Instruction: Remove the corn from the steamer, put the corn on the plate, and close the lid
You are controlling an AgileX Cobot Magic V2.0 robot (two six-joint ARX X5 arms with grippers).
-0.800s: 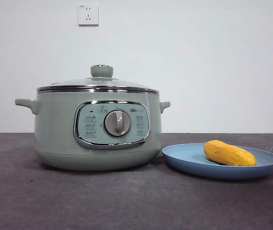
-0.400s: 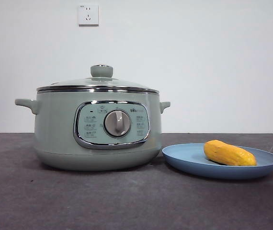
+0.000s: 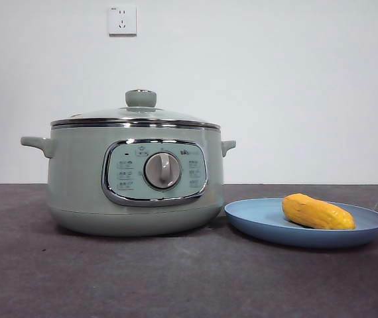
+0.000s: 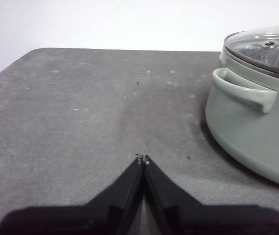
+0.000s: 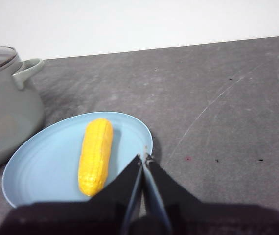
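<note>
With the lid (image 3: 134, 116) seated squarely on the steamer (image 3: 83, 179), its pale green knob upright at the centre, the pot stands on the left half of the dark grey bench (image 3: 176, 278), control panel and silver dial (image 3: 162, 170) facing the front camera. Just to its right, the light-blue plate (image 3: 262, 222) sits flat on the bench, its near-left rim close beside the pot's base. The corn (image 3: 317, 212) lies on its side on the plate, toward the right part of it, in the front view. The left tool (image 4: 143, 160) hangs low over bare bench to the left of the steamer, jaws pressed together and holding nothing, with one side handle (image 4: 244, 90) of the pot in its camera's sight. The right tool (image 5: 144, 157) is held back from the plate, above bench height and not touching the corn, jaws likewise closed and empty. A white wall socket (image 3: 122, 20) is mounted on the plain wall behind the pot.
</note>
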